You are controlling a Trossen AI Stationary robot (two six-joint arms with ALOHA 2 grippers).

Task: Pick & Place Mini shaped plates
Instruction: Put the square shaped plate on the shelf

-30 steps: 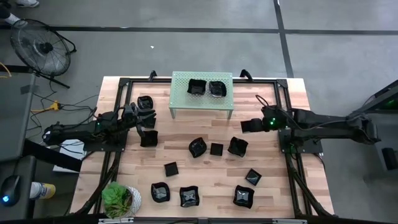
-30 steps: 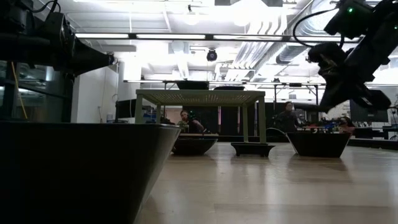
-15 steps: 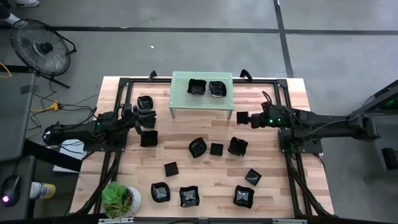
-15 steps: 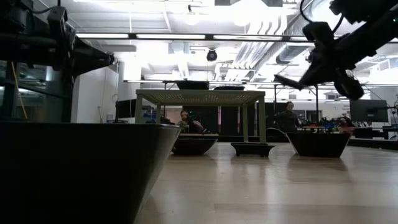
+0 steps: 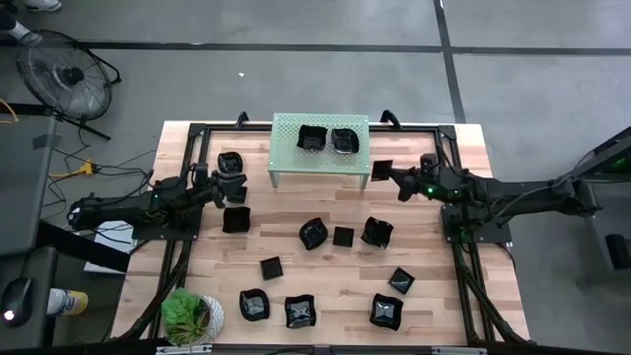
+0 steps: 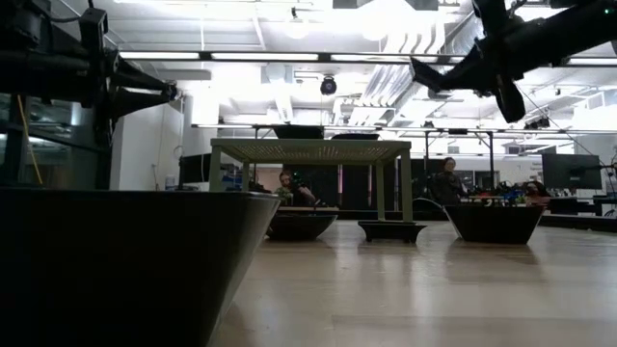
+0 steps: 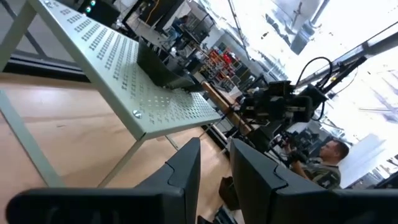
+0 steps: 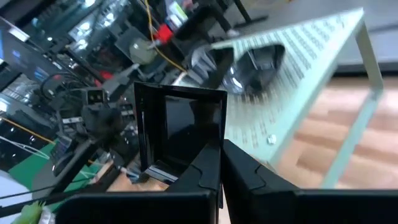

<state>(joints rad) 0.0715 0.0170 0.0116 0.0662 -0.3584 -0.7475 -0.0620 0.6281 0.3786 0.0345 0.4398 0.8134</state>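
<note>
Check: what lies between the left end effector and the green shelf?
Only bare tabletop lies between the left end effector and the shelf, per the high view.

Glossy black mini shaped plates (image 5: 314, 233) scattered on table, two on shelf (image 5: 294, 150), one held aloft.

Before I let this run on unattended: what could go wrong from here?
The right gripper pinches a square plate by one rim only, in the air beside the green shelf; it could slip or swing. Two plates already crowd the shelf top, so placing may knock them. The left gripper is empty, but if it moves toward that shelf, the arms might meet.
</note>
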